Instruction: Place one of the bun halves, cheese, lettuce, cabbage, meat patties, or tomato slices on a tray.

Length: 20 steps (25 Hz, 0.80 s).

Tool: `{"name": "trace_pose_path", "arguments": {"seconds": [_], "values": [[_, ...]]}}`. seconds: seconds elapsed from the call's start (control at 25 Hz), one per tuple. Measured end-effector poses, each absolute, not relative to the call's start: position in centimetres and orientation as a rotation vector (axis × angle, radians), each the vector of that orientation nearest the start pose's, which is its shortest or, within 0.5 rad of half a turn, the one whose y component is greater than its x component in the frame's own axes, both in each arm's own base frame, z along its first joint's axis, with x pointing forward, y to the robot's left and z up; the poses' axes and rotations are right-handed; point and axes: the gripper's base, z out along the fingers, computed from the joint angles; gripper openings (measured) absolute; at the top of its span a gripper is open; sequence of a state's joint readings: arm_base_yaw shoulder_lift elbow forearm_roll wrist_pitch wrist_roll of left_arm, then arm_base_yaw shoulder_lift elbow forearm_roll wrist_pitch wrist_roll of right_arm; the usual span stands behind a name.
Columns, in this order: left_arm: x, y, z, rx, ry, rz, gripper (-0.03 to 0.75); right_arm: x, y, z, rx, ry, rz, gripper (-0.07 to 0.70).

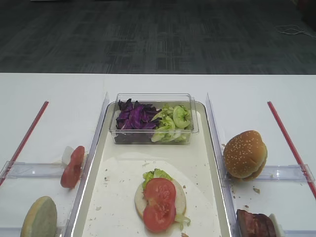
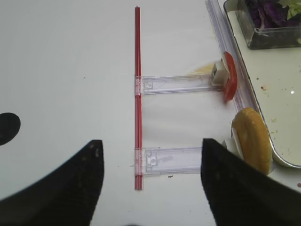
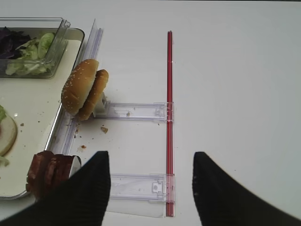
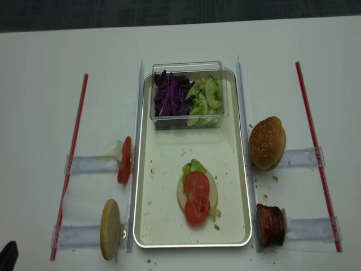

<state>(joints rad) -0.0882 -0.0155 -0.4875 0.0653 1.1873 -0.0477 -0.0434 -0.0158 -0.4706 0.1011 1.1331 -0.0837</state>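
Exterior high view: tray [image 1: 98,190] holds a bun base with lettuce and two tomato slices [image 1: 159,203]. Both grippers, left gripper [image 2: 150,174] and right gripper [image 3: 150,186], hover wide apart, empty. Next layer, probably meat patties [image 1: 256,223], requires the right arm.

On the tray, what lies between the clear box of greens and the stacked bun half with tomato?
Nothing but bare tray floor with scattered crumbs, clearest in the realsense high view.
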Motion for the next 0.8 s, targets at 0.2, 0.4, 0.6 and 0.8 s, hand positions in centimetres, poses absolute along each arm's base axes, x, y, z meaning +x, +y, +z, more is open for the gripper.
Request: {"name": "trace_pose_path", "arguments": {"seconds": [0.2, 0.4, 0.6, 0.8], "values": [[-1.12, 0.65, 26.4, 0.036, 2.166, 0.002, 0.423, -0.71, 0.83, 26.36, -0.051, 2.126, 0.043, 0.405], [-1.12, 0.65, 26.4, 0.036, 2.166, 0.002, 0.423, -0.71, 0.82, 26.36, -0.05, 2.126, 0.041, 0.405], [-1.12, 0.65, 26.4, 0.036, 2.166, 0.002, 0.423, -0.71, 0.82, 26.36, -0.05, 2.126, 0.041, 0.405], [-1.12, 0.65, 26.4, 0.036, 2.166, 0.002, 0.423, -0.71, 0.8, 26.36, -0.05, 2.126, 0.039, 0.405]]}}
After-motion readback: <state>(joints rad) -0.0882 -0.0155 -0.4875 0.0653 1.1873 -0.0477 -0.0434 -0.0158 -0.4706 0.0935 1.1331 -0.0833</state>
